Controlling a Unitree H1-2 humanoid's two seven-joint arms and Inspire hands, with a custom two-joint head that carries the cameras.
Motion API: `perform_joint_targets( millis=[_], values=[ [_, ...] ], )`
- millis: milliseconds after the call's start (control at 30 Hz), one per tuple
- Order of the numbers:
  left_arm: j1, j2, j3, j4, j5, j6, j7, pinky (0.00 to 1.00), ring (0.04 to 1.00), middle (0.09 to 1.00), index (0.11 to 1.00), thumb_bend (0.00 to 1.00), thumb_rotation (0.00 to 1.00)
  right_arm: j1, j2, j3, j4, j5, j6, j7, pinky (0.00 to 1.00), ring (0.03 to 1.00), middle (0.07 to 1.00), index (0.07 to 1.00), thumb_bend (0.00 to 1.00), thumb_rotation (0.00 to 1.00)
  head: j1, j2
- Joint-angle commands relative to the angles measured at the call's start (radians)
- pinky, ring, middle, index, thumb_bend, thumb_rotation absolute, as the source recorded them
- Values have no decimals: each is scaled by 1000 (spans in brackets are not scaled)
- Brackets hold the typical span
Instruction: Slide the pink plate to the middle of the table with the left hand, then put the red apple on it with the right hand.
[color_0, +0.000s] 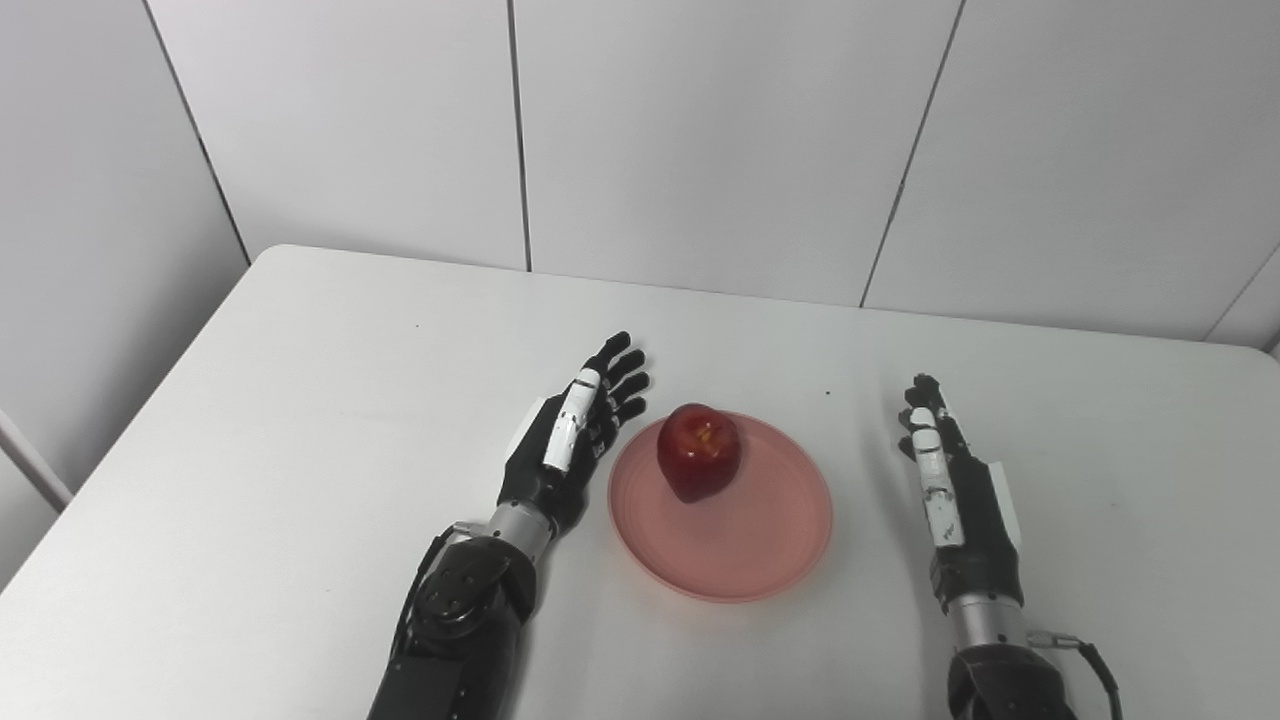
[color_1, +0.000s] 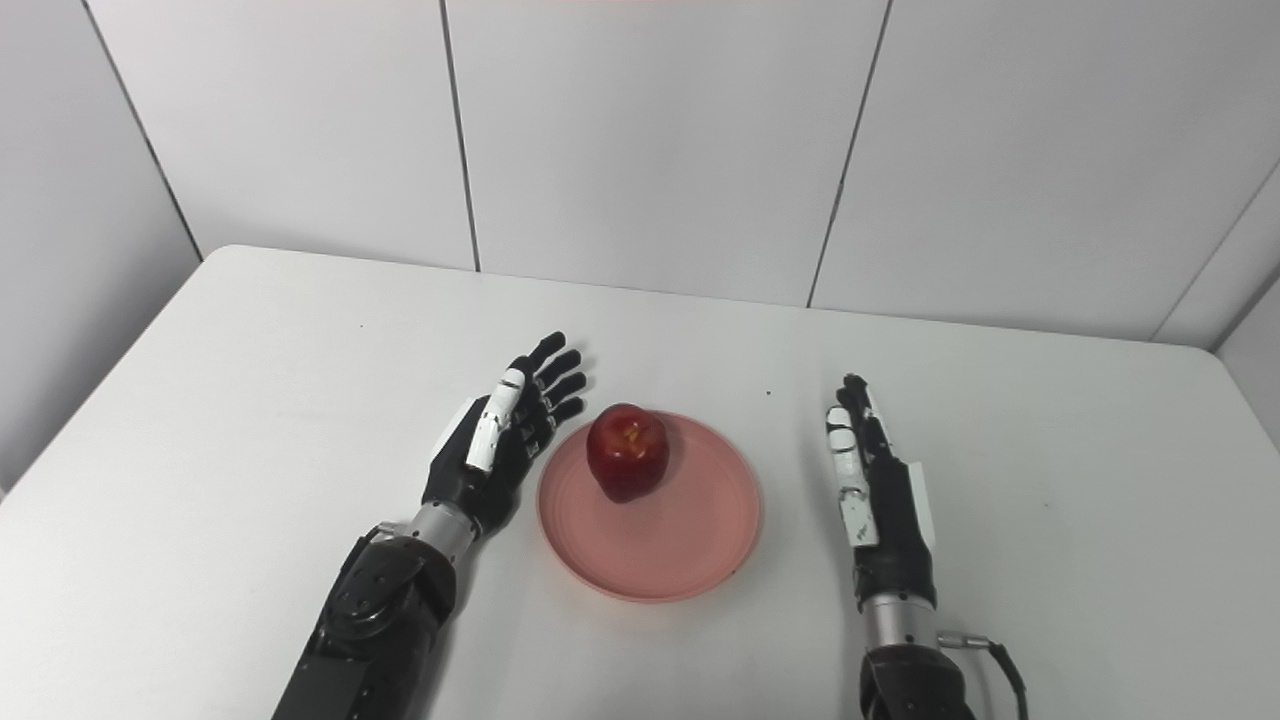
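A pink plate (color_0: 740, 545) lies near the middle of the white table. A red apple (color_0: 699, 452) rests on the plate's far left part, stem end up. My left hand (color_0: 570, 440) lies just left of the plate, open, its fingers stretched out and pointing away, holding nothing. It is close to the plate's rim; contact with it cannot be made out. My right hand (color_0: 945, 480) lies well to the right of the plate, clear of it, open with straight fingers and nothing in it.
The white table (color_0: 300, 400) runs to a grey panelled wall (color_0: 700, 130) at the back. Its left edge slants down the picture's left side. A small dark speck (color_0: 827, 393) marks the tabletop beyond the plate.
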Motion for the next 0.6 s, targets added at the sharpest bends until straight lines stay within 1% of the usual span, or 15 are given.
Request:
perform_joint_targets(
  millis=[0,67,267,367,567],
  values=[
    [19,5,2,5,10,36,13,926,930,939,923,389,1000,-21,0,-4,-20,3,-55,-8,924,926,933,933,256,1000,1,-1],
    [21,5,1,5,10,32,11,926,930,939,924,389,1000,-20,2,-4,-28,4,-40,-6,930,929,932,933,254,1000,0,0],
    [20,4,0,9,11,28,11,923,930,939,923,392,1000,-20,0,-1,-31,3,-34,-2,920,928,930,933,241,1000,1,1],
    [21,3,1,6,12,30,14,922,929,938,923,389,1000,-19,-2,0,-29,3,-43,0,915,927,928,932,251,1000,2,2],
    [23,1,0,3,13,30,15,922,930,940,923,393,1000,-17,3,2,-38,-2,-30,-5,906,917,921,923,249,1000,3,2]
  ],
)
